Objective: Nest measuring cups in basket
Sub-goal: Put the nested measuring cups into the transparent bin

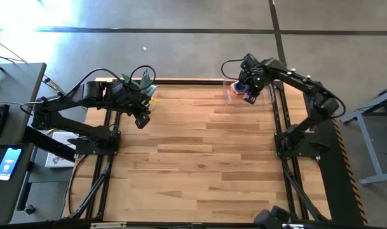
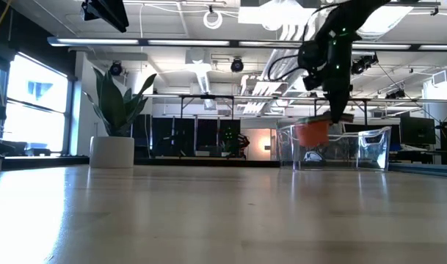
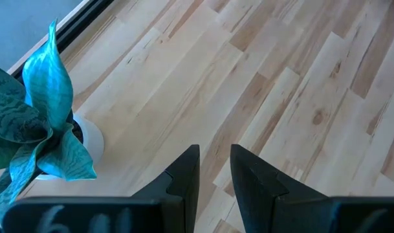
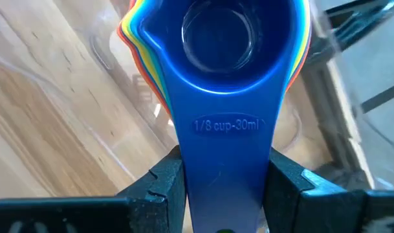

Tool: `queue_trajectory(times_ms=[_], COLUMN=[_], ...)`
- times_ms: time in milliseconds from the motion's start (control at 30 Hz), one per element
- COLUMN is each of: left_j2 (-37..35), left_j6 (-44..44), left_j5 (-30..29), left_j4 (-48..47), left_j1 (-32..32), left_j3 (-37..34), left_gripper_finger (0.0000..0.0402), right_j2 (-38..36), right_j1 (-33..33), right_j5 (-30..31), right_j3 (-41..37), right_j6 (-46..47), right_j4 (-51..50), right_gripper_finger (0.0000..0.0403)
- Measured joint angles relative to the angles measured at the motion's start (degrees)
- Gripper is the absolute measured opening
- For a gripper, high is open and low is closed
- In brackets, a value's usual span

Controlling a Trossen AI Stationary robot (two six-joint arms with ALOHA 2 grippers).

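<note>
A nested stack of measuring cups (image 4: pixel 216 39) hangs from my right gripper (image 4: pixel 226 194) over the clear basket (image 1: pixel 231 95) at the table's far right. The blue cup lies on top, with yellow, orange and red rims showing under it. The low view shows the orange cup (image 2: pixel 311 133) under the right gripper (image 2: pixel 335 110), inside the outline of the basket (image 2: pixel 362 150). My left gripper (image 3: pixel 215 171) hovers near the table's far left corner, beside a potted plant (image 3: pixel 41 123). Its fingers stand a narrow gap apart with nothing between them. My right gripper pinches the stack's flat handles between its two fingers, which sit on the two long edges of the blue handle (image 4: pixel 226 162) behind its size print. The fingers come from above, pointing steeply down. The stack is lifted clear, bowls up and about level.
A white plant pot (image 2: pixel 111 152) with tall green leaves stands at the far left, close to my left gripper (image 1: pixel 142 119). The bare wooden tabletop (image 1: pixel 199 159) spreads between the two arms. Dark frame rails run along the table's left and right sides.
</note>
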Motion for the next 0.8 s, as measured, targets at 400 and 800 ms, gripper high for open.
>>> queue_trajectory(times_ms=[400,800], left_j2=[0.00,0.00], left_j6=[0.07,1.03], left_j5=[0.00,0.00], left_j4=[0.00,0.00], left_j1=[0.01,0.00], left_j3=[0.00,0.00], left_gripper_finger=[0.0076,0.0076], right_j2=[9.27,11.01], right_j1=[0.00,0.02], right_j5=[-0.83,0.72], right_j3=[0.00,0.00], right_j6=[-2.48,-2.42], right_j4=[0.92,0.55], right_gripper_finger=[0.0131,0.0161])
